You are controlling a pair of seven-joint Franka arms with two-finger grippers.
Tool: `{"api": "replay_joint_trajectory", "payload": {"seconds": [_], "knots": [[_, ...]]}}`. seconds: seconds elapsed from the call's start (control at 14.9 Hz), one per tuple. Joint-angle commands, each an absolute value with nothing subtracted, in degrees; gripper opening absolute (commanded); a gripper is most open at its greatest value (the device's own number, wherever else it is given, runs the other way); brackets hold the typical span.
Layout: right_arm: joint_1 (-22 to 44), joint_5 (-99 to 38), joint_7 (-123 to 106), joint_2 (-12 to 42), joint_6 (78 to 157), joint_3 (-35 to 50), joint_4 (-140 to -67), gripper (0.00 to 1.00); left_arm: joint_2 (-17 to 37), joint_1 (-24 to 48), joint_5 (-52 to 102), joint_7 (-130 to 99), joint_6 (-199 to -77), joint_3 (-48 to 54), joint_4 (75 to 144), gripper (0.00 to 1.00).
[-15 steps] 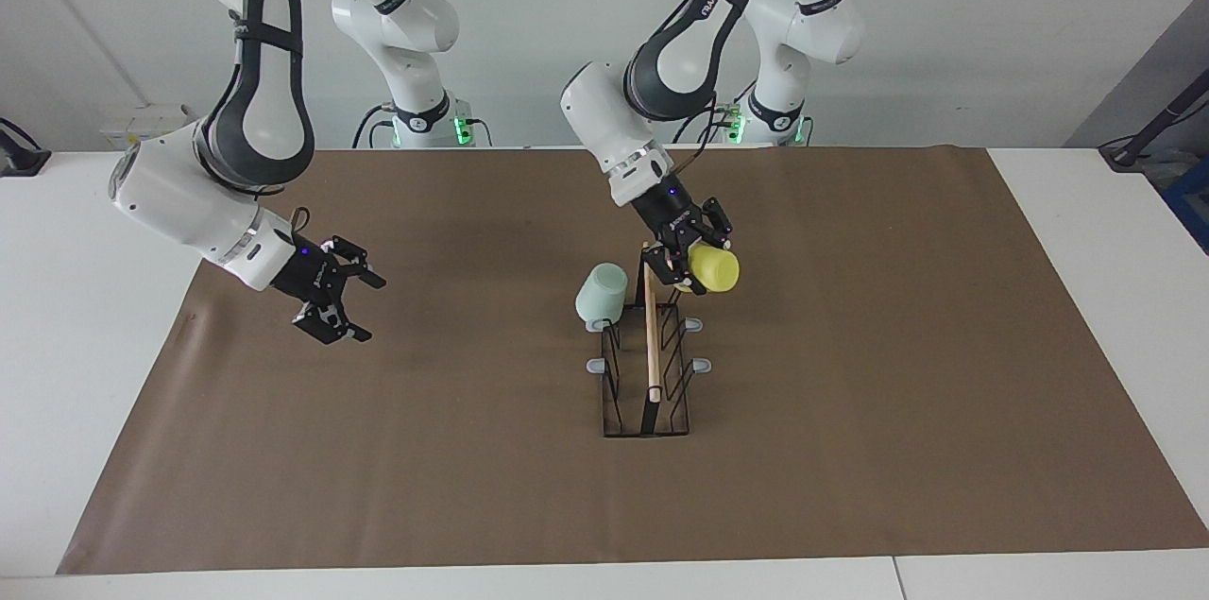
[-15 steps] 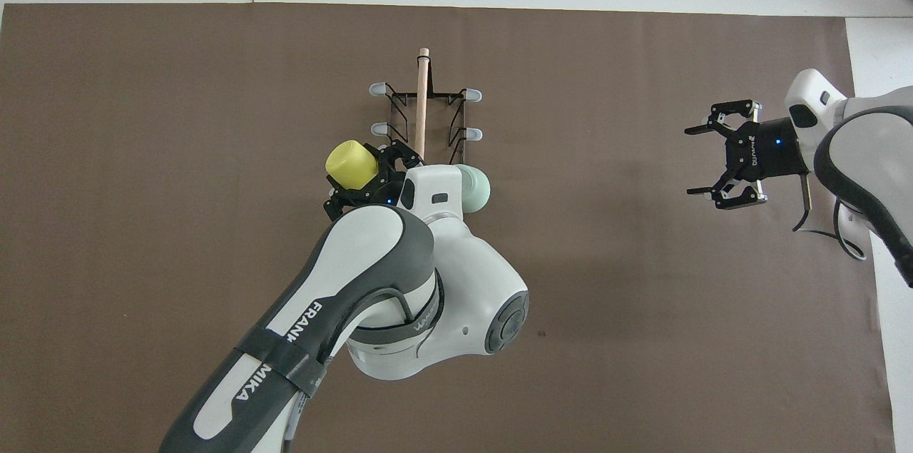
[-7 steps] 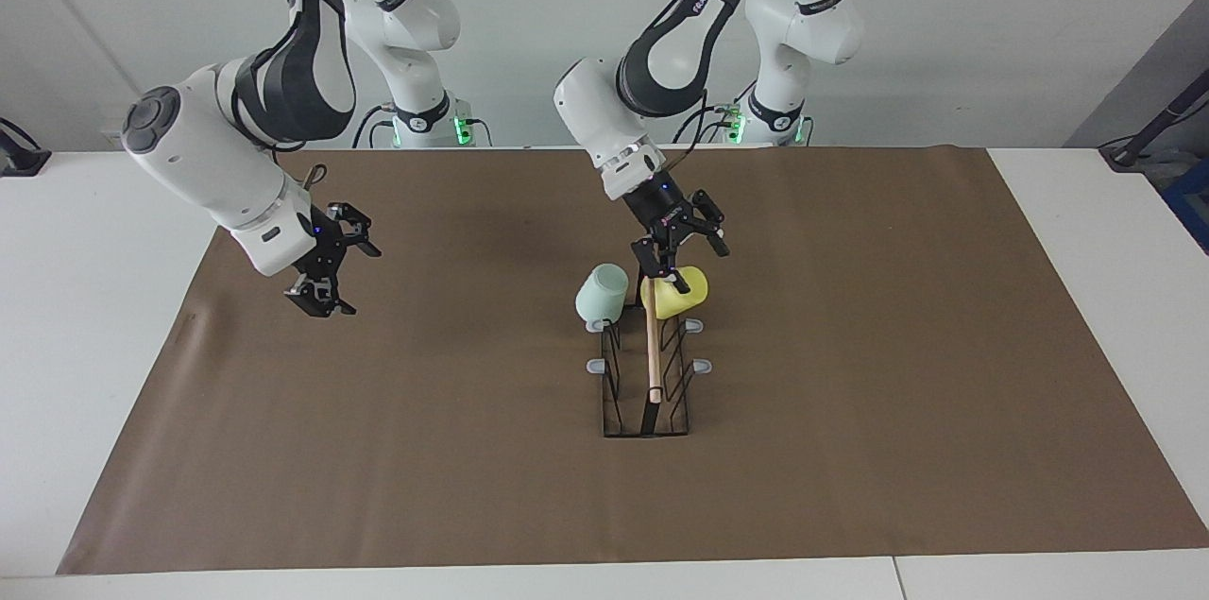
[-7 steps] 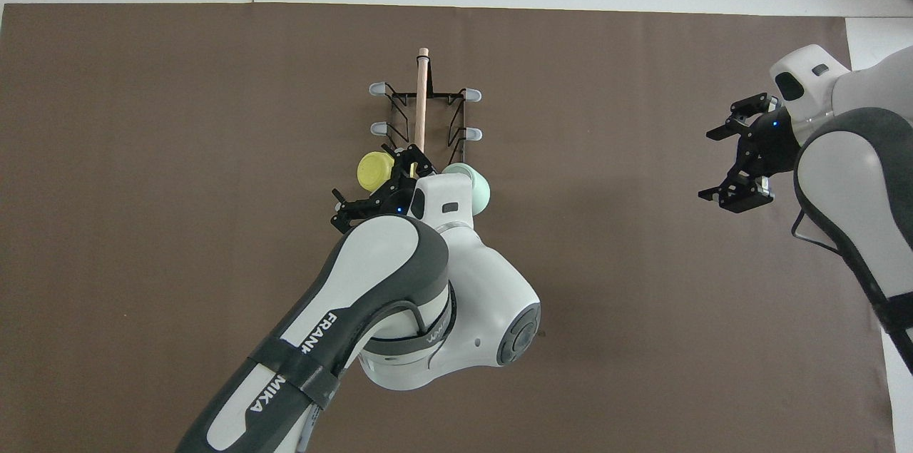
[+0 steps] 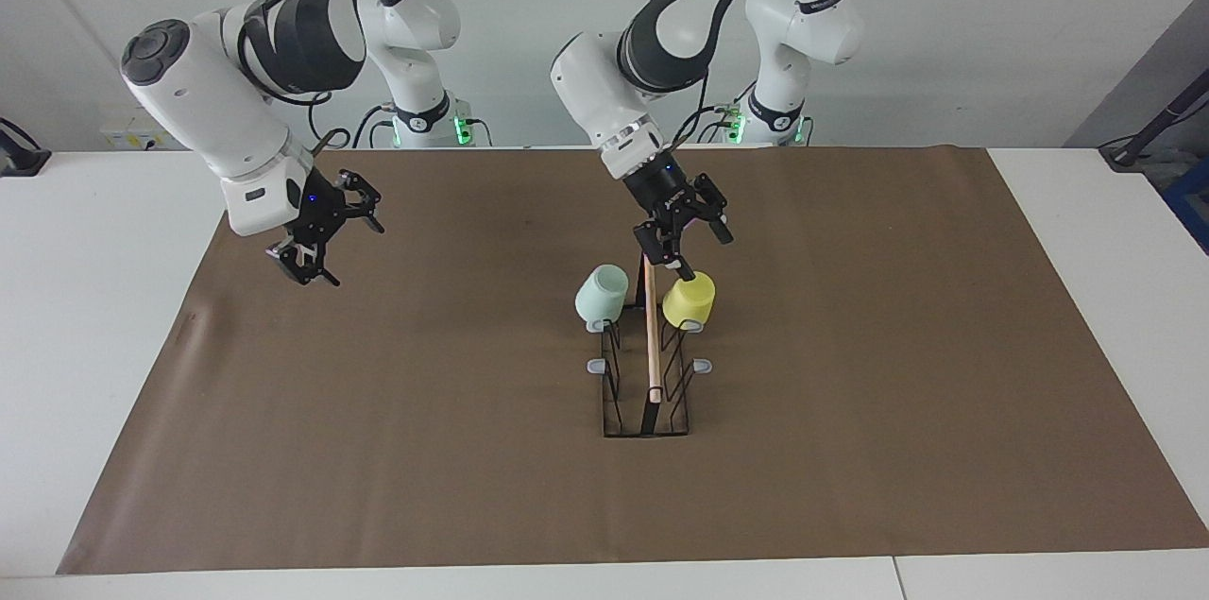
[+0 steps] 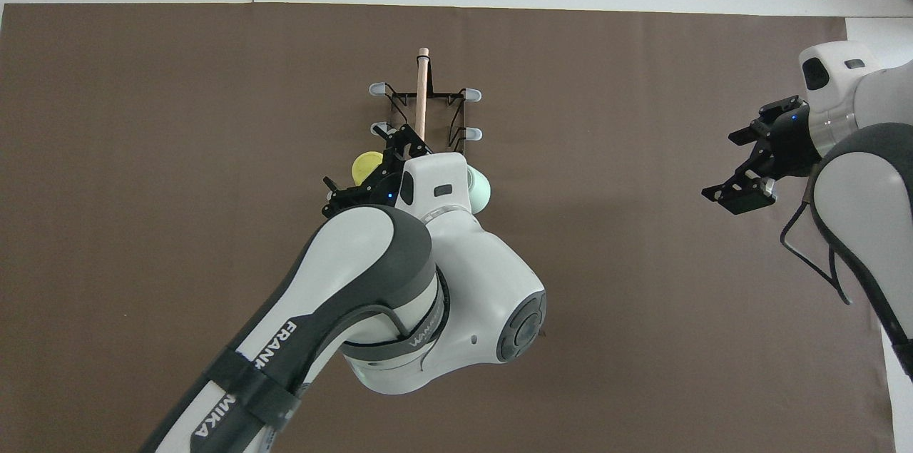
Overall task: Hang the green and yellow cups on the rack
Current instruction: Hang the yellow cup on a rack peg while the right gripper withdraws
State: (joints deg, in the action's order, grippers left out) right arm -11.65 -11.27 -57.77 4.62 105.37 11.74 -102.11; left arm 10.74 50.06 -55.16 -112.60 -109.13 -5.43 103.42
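The black wire rack with its wooden rod stands mid-table. The pale green cup hangs upside down on the rack's prong nearest the robots, on the right arm's side. Upside down on the matching prong of the left arm's side is the yellow cup. My left gripper hovers just over the yellow cup, open and holding nothing, one fingertip close to the cup's top. My right gripper hangs open and empty above the mat at the right arm's end.
A brown mat covers most of the white table. The rack's other grey-tipped prongs carry nothing. My left arm's large elbow hides part of the rack and the green cup in the overhead view.
My left gripper opened and let go of the yellow cup, which settled onto its prong; the gripper has lifted slightly. My right arm swung up and back toward the robots.
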Motion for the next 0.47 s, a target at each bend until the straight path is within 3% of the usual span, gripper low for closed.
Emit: {"api": "replay_joint_trajectory", "payload": {"seconds": [0.0,0.4], "knots": [[-11.5,-9.7,-48.6,3.6,103.1,12.3,-102.3,1.0,6.6,45.5,-48.4,-104.4,-108.9,-5.5,102.4,1.0],[-11.7,-9.9,-35.3,2.6,102.9,12.5,-103.3,1.0,3.7,32.3,-35.4,-87.5,-119.7,-5.5,103.3,1.0]]}}
